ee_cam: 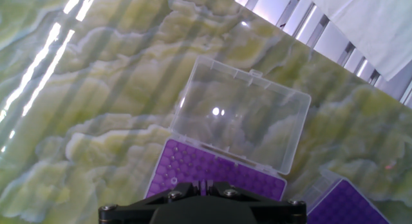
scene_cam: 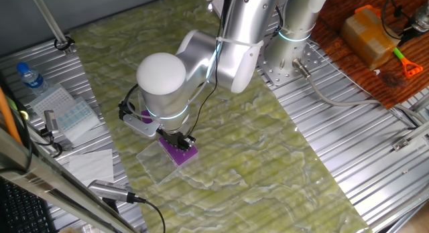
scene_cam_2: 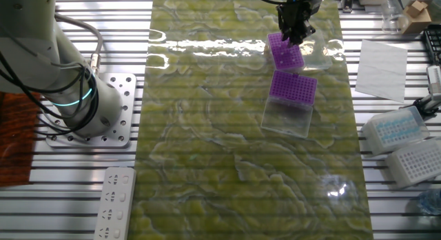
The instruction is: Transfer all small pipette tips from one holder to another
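Two purple holders lie on the green mat. My gripper (scene_cam_2: 295, 32) hangs over the farther holder (scene_cam_2: 284, 51), which shows in the hand view as a purple grid (ee_cam: 193, 169) with its clear lid (ee_cam: 241, 118) folded open beyond it. Several pale specks, small pipette tips (ee_cam: 174, 180), sit in that grid near the fingers. The second holder (scene_cam_2: 293, 86) lies beside it and appears at the lower right of the hand view (ee_cam: 347, 201). The jaws stand close together with only a thin slit, and I cannot make out anything between them. My arm hides most of the second holder in one fixed view, where the gripper (scene_cam: 177, 138) is just above the purple holder (scene_cam: 181, 152).
The second holder's clear lid (scene_cam_2: 288, 117) lies flat on the mat. White tip boxes (scene_cam_2: 396, 130) and a sheet of paper (scene_cam_2: 381, 59) sit on the metal slats beside the mat. A water bottle (scene_cam: 30, 78) and the robot base (scene_cam_2: 69, 95) stand off the mat.
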`<state>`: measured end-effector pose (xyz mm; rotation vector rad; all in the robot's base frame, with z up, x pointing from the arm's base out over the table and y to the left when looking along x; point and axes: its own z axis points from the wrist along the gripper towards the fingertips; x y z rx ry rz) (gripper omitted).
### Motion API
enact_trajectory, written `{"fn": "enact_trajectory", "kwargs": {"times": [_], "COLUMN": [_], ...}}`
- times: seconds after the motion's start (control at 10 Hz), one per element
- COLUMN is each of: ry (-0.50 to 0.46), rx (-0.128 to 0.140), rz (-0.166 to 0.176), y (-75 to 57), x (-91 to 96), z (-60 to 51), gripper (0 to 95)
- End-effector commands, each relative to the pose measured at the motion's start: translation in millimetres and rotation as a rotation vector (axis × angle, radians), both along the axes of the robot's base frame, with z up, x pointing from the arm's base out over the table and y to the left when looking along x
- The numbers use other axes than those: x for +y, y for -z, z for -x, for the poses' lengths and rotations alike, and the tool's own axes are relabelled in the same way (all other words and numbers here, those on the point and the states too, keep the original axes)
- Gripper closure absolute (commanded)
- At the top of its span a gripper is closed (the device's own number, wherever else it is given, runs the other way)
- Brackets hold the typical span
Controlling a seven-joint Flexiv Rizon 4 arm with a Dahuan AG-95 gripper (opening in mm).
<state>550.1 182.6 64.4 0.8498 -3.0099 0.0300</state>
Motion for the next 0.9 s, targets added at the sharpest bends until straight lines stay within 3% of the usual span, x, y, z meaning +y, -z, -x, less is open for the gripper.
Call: {"fn": "enact_trajectory", "kwargs": {"times": [0.1, 0.7, 0.8, 0.9], "ry": [0.0, 0.0, 0.06, 0.056], "rx": [0.0, 0.0, 0.084, 0.083], "rz": [0.0, 0.0, -0.001, -0.003], "y": [-0.1, -0.1, -41.6, -41.6], "x": [0.0, 0.0, -80.6, -80.6], "z": [0.0, 0.0, 36.6, 36.6], "gripper": [76.0, 76.0, 76.0, 95.0]}}
